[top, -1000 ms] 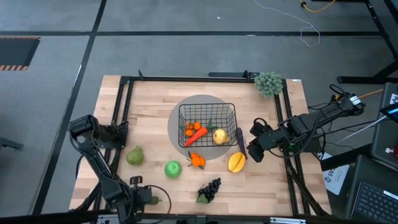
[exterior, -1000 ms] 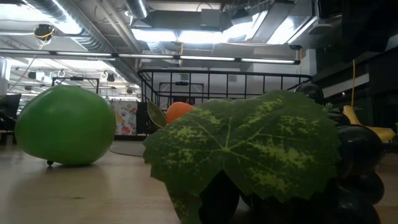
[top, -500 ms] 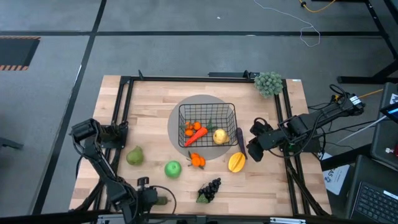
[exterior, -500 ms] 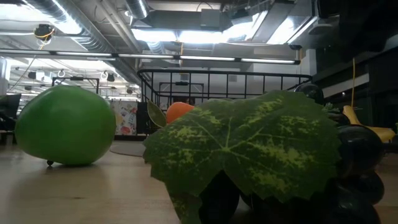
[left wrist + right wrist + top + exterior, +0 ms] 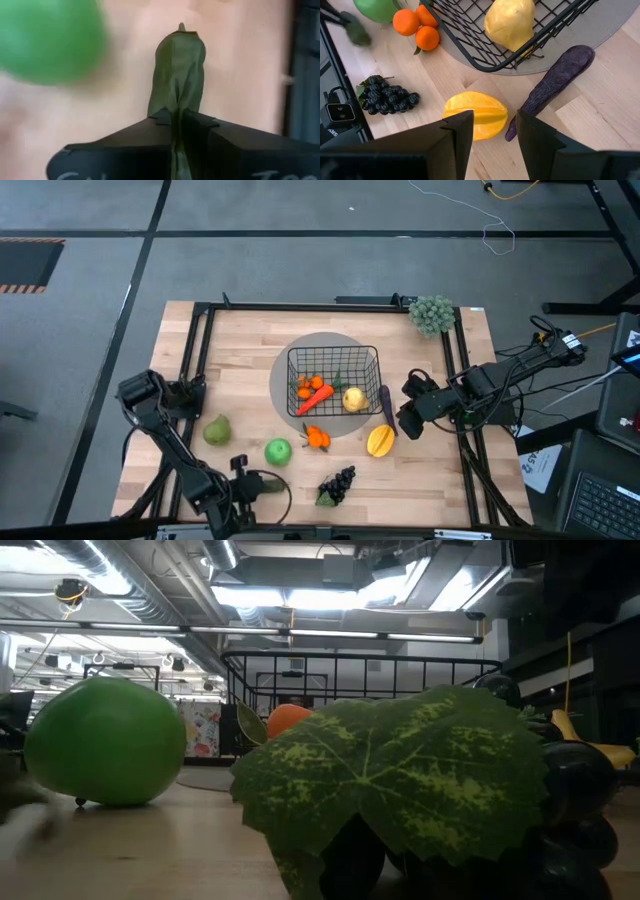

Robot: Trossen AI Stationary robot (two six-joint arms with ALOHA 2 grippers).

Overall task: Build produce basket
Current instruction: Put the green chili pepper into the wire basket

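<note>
Now my left claw (image 5: 175, 120) is shut tight on the dark cucumber (image 5: 177, 70). The cucumber sticks out in front of the claw, low over the wood at the near edge of the table (image 5: 240, 340), close to the green apple (image 5: 278, 451).

I think the next job is to carry it to the basket (image 5: 333, 351) in the middle. To do that well, I should lift first, so the cucumber does not bump the apple or the oranges (image 5: 317, 438). The hold looks thin, so I should go slow. I should let go only when it is over the wire rim.

My right claw (image 5: 495, 125) is open and waits over the yellow fruit (image 5: 475, 120), beside the purple eggplant (image 5: 552, 85).

One second ago my left claw was partly open and sat nearer the left corner. Now it has closed and moved toward the apple.
</note>
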